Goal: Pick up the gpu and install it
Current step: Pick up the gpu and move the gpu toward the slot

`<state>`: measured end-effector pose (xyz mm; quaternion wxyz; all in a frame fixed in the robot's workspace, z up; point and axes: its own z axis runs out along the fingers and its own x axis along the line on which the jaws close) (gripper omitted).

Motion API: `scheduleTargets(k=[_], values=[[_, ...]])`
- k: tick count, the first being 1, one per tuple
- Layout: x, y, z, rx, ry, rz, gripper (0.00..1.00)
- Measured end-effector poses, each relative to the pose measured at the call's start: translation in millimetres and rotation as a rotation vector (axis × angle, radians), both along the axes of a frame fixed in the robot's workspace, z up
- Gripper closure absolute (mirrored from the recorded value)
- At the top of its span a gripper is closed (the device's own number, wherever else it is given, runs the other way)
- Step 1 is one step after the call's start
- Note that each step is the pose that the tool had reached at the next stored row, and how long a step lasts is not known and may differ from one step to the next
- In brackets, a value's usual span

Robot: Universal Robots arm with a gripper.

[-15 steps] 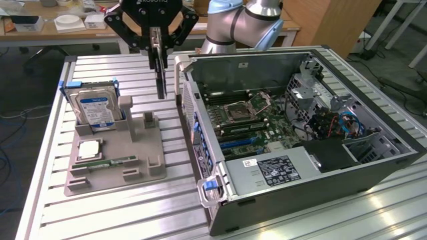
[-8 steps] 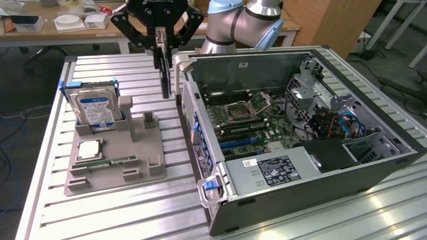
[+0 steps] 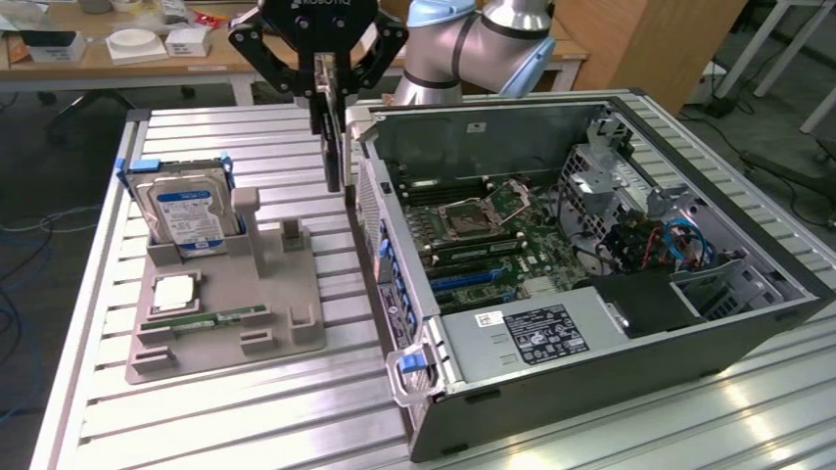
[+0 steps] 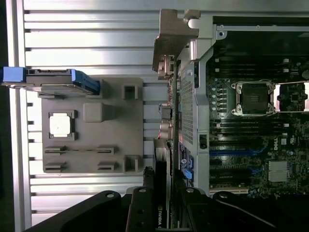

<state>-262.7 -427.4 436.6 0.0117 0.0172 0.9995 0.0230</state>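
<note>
A robot arm's black end effector hangs at the upper edge of the exterior view, its top cut off by the frame. Its fingers are partly closed and pinch the gpu, a thin dark card held upright and seen edge-on, so its face is hidden. The card's upper part sits between the fingers. Its lower part hangs free in the air, above the gap between a gray fixture and the near wall of an open computer case.

The name "ROBOTIQ" reads right way up on the end effector. In the wrist view the gpu runs edge-on between the two dark fingers, with "NVIDIA" printed on it.

A hard drive stands in a blue bracket at the back of the fixture. Its blue-white label is too small to read. A silver processor chip and a narrow memory stick lie in the fixture. A white label on the power supply inside the case cannot be read. All of this rests on a slatted metal tabletop.
</note>
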Motion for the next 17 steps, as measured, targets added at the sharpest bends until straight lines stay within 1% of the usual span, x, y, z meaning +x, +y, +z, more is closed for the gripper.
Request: scheduleTargets(k=[17], values=[[13.0,-1.0,0.0,0.0,0.0,0.0,0.74]])
